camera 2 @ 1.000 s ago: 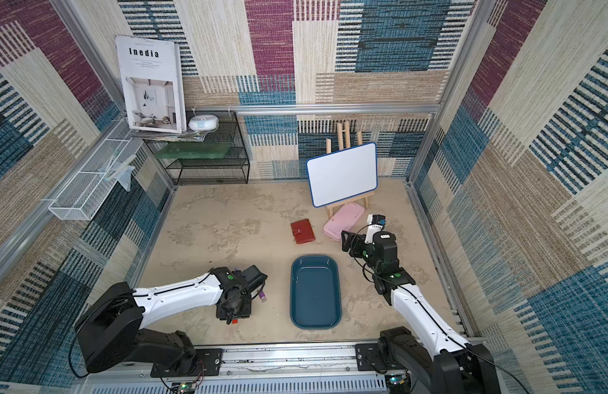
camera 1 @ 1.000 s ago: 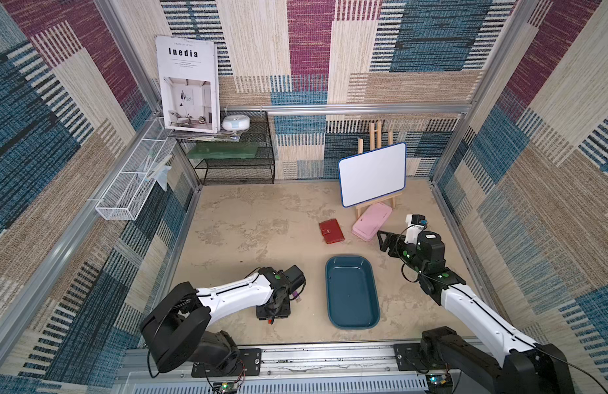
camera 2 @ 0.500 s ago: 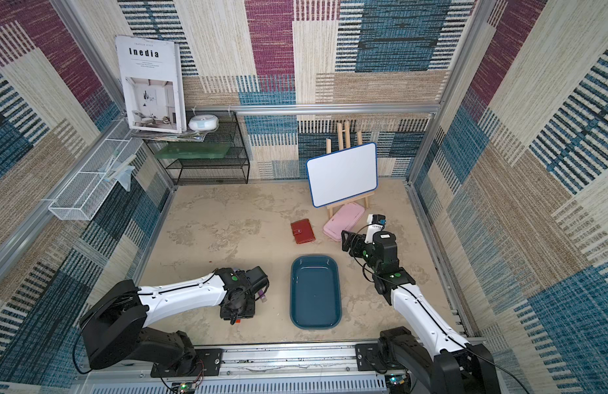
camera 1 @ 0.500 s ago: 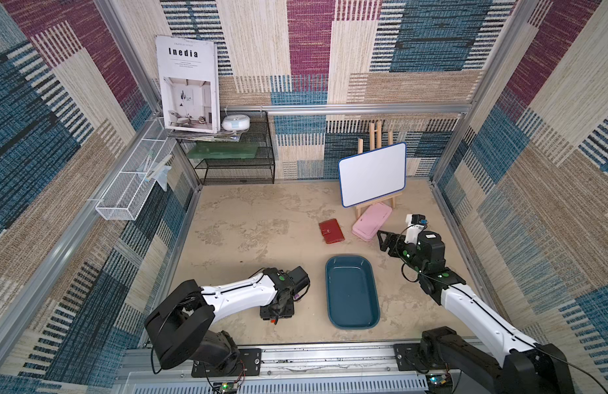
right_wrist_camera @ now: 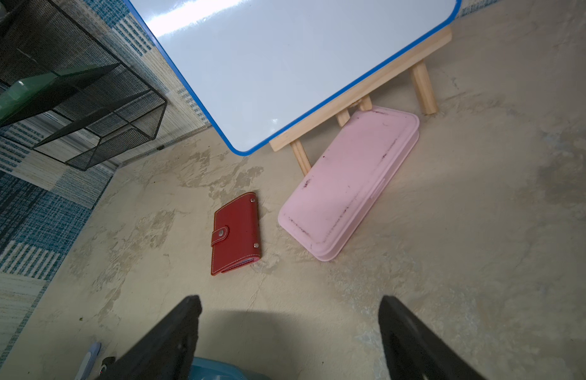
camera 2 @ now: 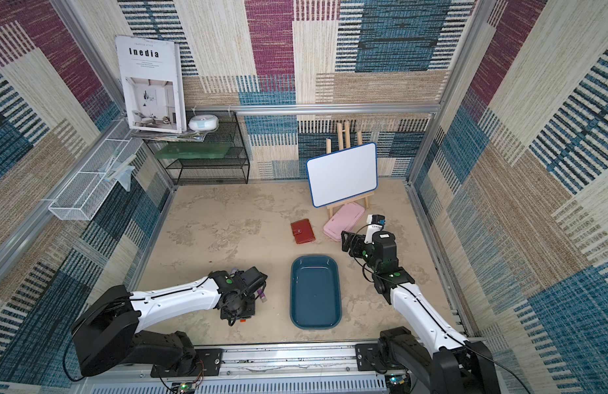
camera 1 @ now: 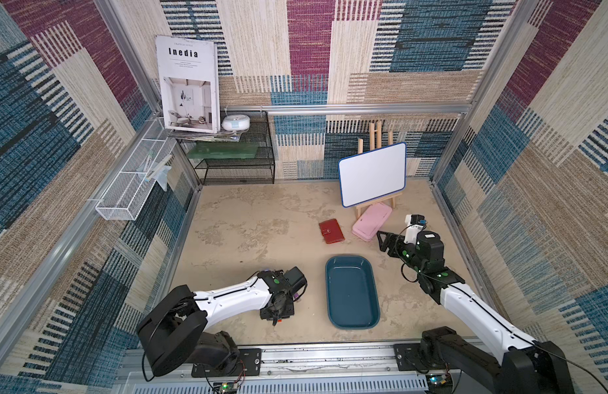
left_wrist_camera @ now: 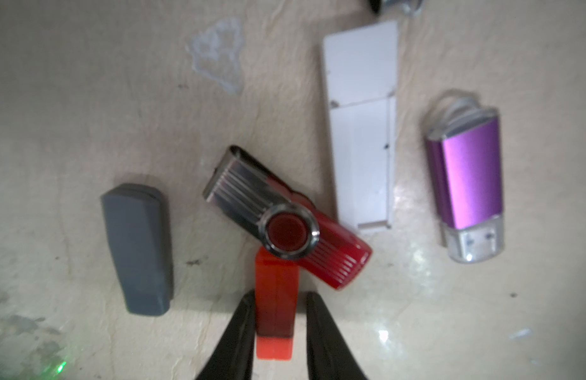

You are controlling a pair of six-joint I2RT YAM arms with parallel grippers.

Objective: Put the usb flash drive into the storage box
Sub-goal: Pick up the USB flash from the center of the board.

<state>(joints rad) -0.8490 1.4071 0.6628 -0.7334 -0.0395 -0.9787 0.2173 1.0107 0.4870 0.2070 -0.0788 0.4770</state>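
Several usb flash drives lie on the table left of the storage box (camera 1: pixel 352 293): an orange one (left_wrist_camera: pixel 275 273), a red swivel one with a metal clip (left_wrist_camera: pixel 285 217), a grey one (left_wrist_camera: pixel 138 250), a white one (left_wrist_camera: pixel 360 125) and a purple one (left_wrist_camera: pixel 466 177). My left gripper (left_wrist_camera: pixel 280 296) points down and is closing on the orange drive's two long sides; the drive still rests on the table. In both top views the arm hides most drives. The teal storage box (camera 2: pixel 315 293) is empty. My right gripper (right_wrist_camera: pixel 290 309) hovers open and empty beyond the box.
A red wallet (camera 1: pixel 330 231) and a flat pink case (camera 1: pixel 371 221) lie behind the box. A whiteboard on a wooden easel (camera 1: pixel 372 174) stands at the back right, a black mesh shelf (camera 1: pixel 234 160) at the back left, a white wire basket (camera 1: pixel 132 191) on the left wall.
My left gripper's fingers are coming together on the orange drive, and the left wrist has shifted slightly toward the box. The right arm has not moved.
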